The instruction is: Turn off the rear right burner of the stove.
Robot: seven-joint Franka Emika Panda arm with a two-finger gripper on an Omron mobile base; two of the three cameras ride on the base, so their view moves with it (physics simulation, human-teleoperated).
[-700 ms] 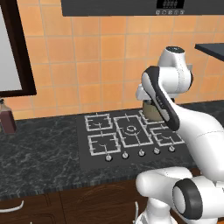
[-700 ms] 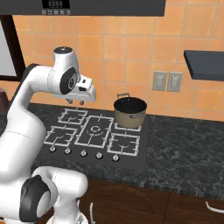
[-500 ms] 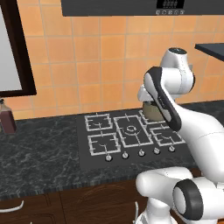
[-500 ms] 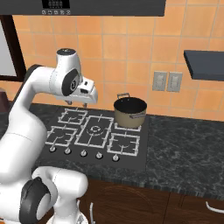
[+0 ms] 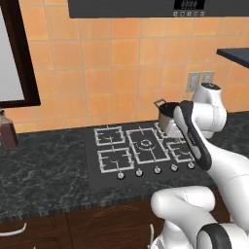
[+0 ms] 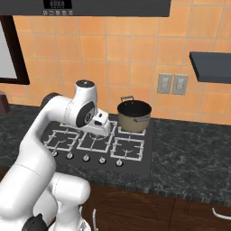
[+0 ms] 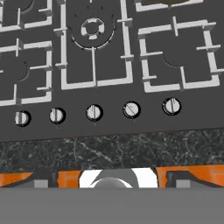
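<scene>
Stove lay flat and black in the middle of the left base view, set into the dark speckled table, with its five light-grey grates and a row of five small round silver knobs along its near edge. Its rear right burner sat at the far right corner of the cooktop, a little right of centre in the right base view, and a tan pot with a metal handle stood on it, covering most of the grate. In the left base view the same pot showed partly behind my white arm, which crossed the right side of that frame.

My hand hung above the cooktop, left of centre in the right base view, over the large central grate and just left of the pot, touching neither. Whether my fingers were spread or closed I could not tell, for they were too small there to make out.

From the hand view I looked down on the knobs running across the middle of the frame, the ringed central grate near the top, and the front right grate at the upper right, with a strip of table below the knobs. The pot's underside just clipped the top edge.
</scene>
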